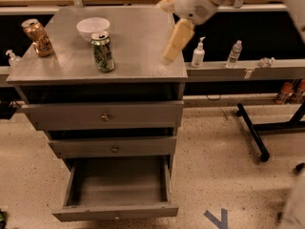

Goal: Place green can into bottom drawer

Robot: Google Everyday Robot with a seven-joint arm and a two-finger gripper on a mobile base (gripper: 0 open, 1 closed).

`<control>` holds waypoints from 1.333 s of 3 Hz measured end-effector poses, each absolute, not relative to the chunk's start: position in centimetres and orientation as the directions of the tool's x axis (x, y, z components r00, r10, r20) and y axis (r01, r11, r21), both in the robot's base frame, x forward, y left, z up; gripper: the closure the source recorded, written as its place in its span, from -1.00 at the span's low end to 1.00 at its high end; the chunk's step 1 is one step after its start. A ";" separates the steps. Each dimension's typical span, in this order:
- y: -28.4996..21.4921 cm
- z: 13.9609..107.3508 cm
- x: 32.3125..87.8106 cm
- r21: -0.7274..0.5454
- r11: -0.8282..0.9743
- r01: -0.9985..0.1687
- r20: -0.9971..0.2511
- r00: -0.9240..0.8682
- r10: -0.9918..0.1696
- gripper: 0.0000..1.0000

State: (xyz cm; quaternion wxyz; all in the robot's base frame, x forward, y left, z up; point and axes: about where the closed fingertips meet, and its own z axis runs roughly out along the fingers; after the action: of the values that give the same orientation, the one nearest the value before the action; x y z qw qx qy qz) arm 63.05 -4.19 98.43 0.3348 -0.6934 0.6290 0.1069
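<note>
The green can [103, 51] stands upright on the grey cabinet top [138, 27], left of centre, just in front of a white bowl. The bottom drawer [116, 213] is pulled open below the two upper drawers, and its box shows nothing inside. My gripper [173, 44] is cream-coloured and hangs from the arm over the right part of the cabinet top. It is well to the right of the green can, apart from it and holding nothing visible.
An orange-gold can [38, 31] stands at the top's left edge and a white bowl [93, 26] behind the green can. Two bottles [198, 54] stand on a ledge to the right. A black stand leg [252, 132] lies on the floor at right.
</note>
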 end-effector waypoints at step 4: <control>9.6 96.0 74.7 -0.203 0.418 -0.885 -0.878 -0.025 -0.479 -1.00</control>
State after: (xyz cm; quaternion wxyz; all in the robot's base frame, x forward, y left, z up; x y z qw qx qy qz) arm 74.70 9.59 96.03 0.4899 -0.4977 0.6850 0.2075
